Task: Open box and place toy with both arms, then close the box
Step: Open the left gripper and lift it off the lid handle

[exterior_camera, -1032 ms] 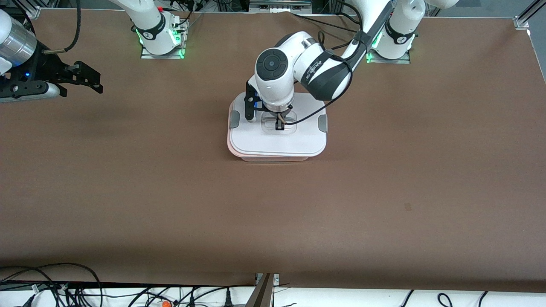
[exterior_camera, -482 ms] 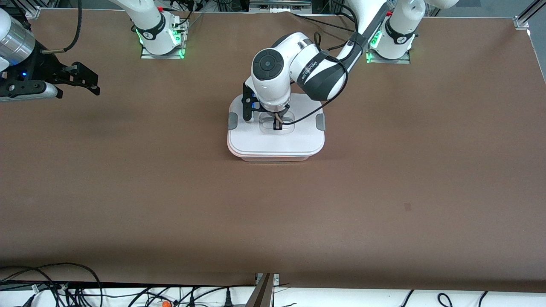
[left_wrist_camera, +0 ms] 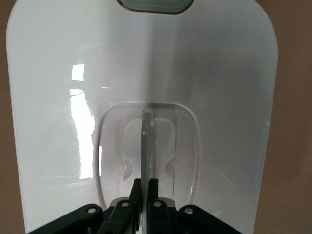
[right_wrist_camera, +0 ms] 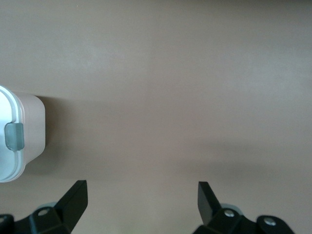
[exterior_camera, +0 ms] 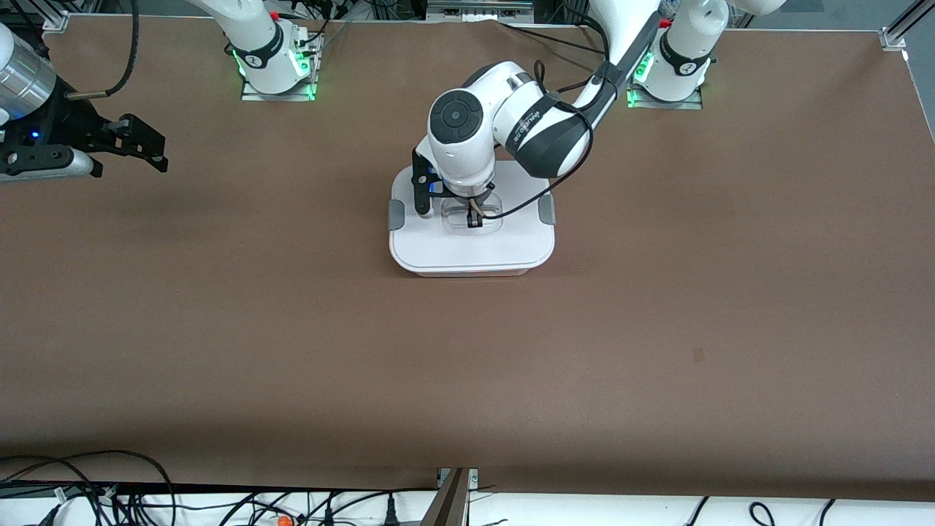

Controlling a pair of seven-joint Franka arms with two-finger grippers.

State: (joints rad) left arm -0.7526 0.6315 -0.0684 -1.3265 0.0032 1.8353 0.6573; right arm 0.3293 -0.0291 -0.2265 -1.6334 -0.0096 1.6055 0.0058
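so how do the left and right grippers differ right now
The left gripper is shut on the handle of the box's white lid; the right gripper is open and holds nothing. The left gripper is down at the box in the middle of the table; the right gripper waits above bare table toward the right arm's end. Both are black two-finger grippers.

You can't see inside the box: its white lid covers it, so the toy is hidden from every view. The left arm's wrist blocks the part of the lid nearest the arms' bases in the front view. The right gripper shows only its fingertips in its wrist view, and the front view's edge cuts off its arm.
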